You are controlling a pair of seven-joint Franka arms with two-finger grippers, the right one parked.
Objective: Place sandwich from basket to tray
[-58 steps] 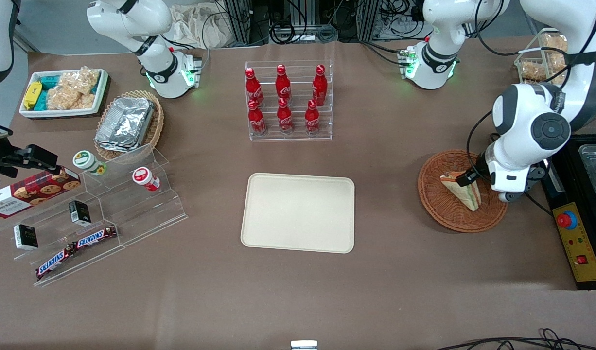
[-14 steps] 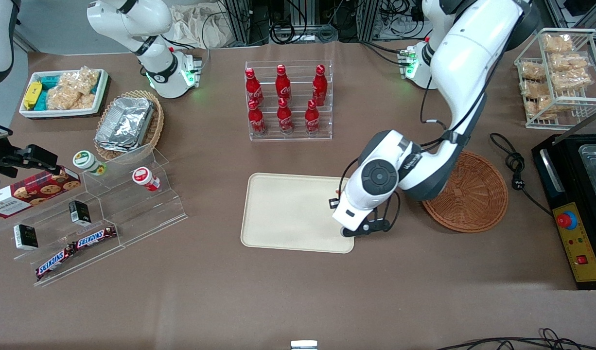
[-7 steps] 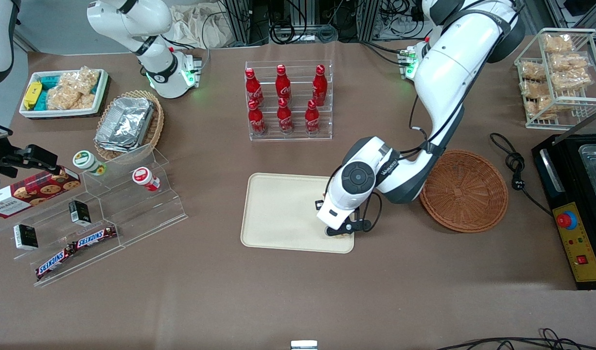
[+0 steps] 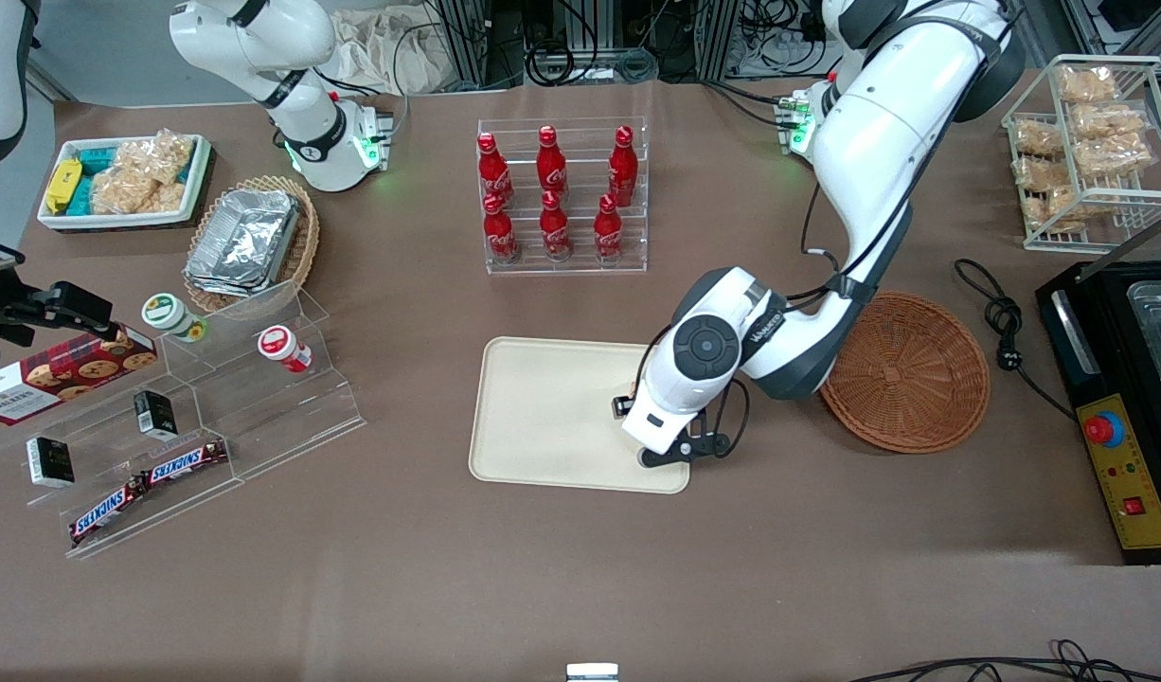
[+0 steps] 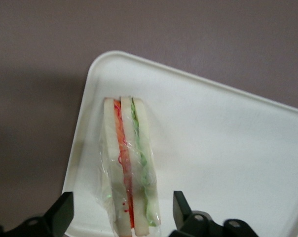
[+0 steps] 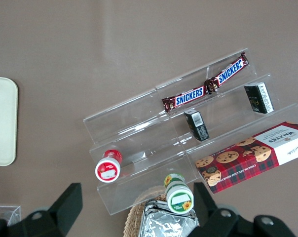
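Note:
The wrapped sandwich (image 5: 127, 163), pale bread with red and green filling, lies on its edge on the cream tray (image 5: 213, 148), close to a rounded corner. My left gripper (image 5: 122, 205) is open, with one finger on each side of the sandwich and a gap between each finger and the wrap. In the front view the gripper (image 4: 658, 445) hangs over the tray (image 4: 552, 407) at the corner nearest the camera, toward the working arm's end. The wrist hides the sandwich there. The reddish-brown basket (image 4: 907, 369) is empty beside the tray.
A clear rack of red cola bottles (image 4: 557, 194) stands farther from the camera than the tray. A wire basket of snacks (image 4: 1092, 142) and a black appliance (image 4: 1125, 398) are at the working arm's end. Acrylic shelves (image 4: 192, 417) are toward the parked arm's end.
My gripper carried the sandwich from the basket to the tray, leaving the basket empty. In the last half second the wrist shifted slightly toward the basket.

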